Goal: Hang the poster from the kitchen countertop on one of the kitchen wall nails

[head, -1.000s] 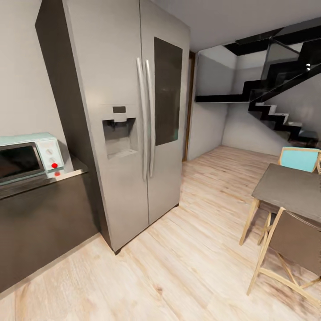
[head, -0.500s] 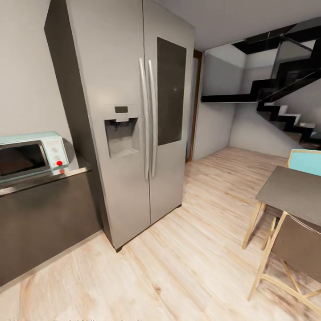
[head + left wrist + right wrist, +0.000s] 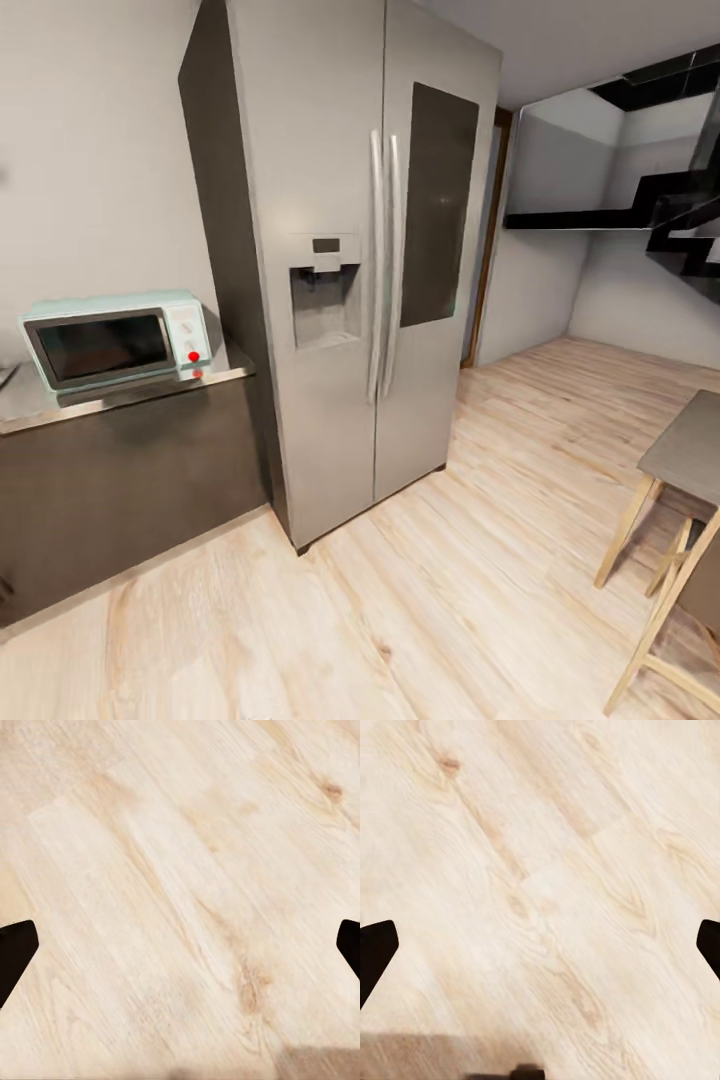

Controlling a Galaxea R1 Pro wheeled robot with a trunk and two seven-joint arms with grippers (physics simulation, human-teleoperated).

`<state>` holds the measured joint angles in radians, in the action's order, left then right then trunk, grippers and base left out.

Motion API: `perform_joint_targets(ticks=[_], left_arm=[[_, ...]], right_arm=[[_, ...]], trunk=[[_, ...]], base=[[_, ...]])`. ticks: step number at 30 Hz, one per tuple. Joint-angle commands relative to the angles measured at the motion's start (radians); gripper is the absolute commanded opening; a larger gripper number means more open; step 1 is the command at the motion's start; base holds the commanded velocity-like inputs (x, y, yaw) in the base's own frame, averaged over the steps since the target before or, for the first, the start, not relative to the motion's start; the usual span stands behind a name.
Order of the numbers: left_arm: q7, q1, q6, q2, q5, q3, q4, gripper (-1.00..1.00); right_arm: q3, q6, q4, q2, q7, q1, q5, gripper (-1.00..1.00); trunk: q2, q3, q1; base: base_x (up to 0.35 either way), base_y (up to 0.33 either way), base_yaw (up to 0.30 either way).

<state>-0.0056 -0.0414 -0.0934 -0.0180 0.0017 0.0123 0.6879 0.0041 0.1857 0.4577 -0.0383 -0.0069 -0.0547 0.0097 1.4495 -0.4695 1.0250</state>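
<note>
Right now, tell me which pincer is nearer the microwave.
Probably left, though unconfirmed. The microwave sits on the countertop at the head view's left, the left arm's side. Left pincer and right pincer both point at wood floor, open.

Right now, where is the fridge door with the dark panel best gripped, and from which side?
Take its vertical bar handle near mid-height, coming straight from the front, with the fingers either side of the bar. It is a slim upright bar standing off the fridge face. The other door's handle sits close beside it, so one finger probably has to slip into that narrow gap.
</note>
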Motion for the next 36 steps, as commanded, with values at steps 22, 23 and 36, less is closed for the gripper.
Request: perform_joint_targets(ticks=[22, 23, 36], left_arm=[[-0.001, 0.0, -0.002, 0.001, 0.001, 0.001, 0.001, 1.0], [-0.001, 0.0, -0.002, 0.0, 0.001, 0.001, 0.001, 1.0], [-0.001, 0.0, -0.002, 0.0, 0.001, 0.001, 0.001, 1.0]], right_arm=[[0.002, 0.003, -0.001, 0.0, -0.001, 0.0, 0.001, 1.0], [0.002, 0.003, -0.001, 0.0, -0.001, 0.0, 0.001, 1.0], [0.002, 0.003, -0.001, 0.0, -0.001, 0.0, 0.001, 1.0]], trunk=[[0.0, -0.001, 0.0], [0.0, -0.001, 0.0], [0.0, -0.001, 0.0]], base=[[0.0, 0.0, 0.297], [0.0, 0.0, 0.297], [0.0, 0.0, 0.297]])
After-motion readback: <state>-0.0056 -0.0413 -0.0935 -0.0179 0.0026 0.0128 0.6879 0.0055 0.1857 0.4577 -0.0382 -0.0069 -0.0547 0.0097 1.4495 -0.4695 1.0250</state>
